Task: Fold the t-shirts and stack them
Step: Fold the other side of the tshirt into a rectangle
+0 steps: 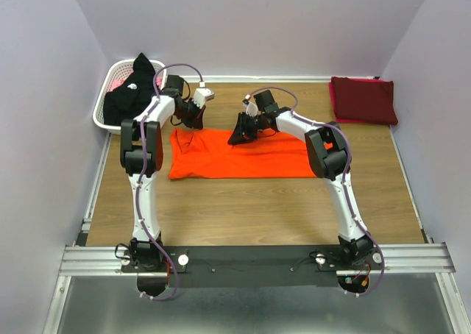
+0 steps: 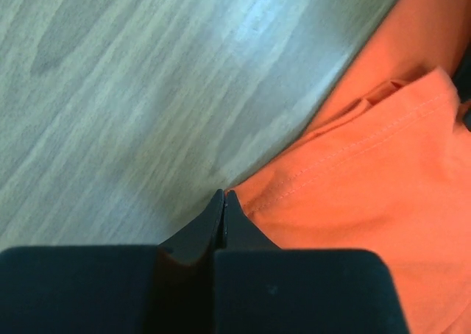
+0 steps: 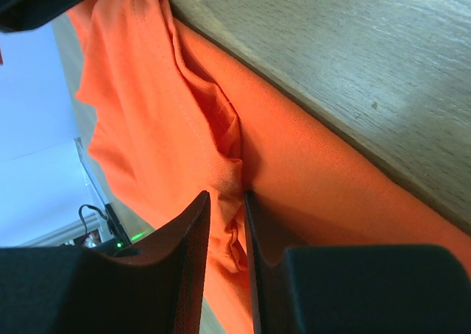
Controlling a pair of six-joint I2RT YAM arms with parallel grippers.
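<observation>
No readable writing anywhere. There is a small white patch on the black t-shirt (image 1: 125,98), too small to read.

Left fingers (image 2: 195,235): clenched, tips pressed together with no gap. The tips sit on the table (image 1: 257,209) right at the stitched hem of the orange t-shirt (image 1: 243,157), at its far left corner. Cannot tell if any cloth is pinched between them.

Right fingers (image 3: 188,249): nearly closed with a narrow gap, grasping a bunched fold of the orange t-shirt. Cloth is wrinkled and gathered between the two tips. This grip is at the shirt's far edge, about mid-width.

The orange t-shirt lies mid-table, spread as a wide flat band between the two arms. Its near edge is straight and its far edge is rumpled where the fingers are.

White basket (image 1: 103,113): at the far left corner of the table, by the wall. It holds the black t-shirt in a loose heap that rises above the rim. Something pink shows at the basket's near left side under the black cloth, and what it is cannot be told.

Maroon t-shirt (image 1: 363,101): folded into a flat rectangle at the far right of the table, well apart from the orange one and with nothing on top.
</observation>
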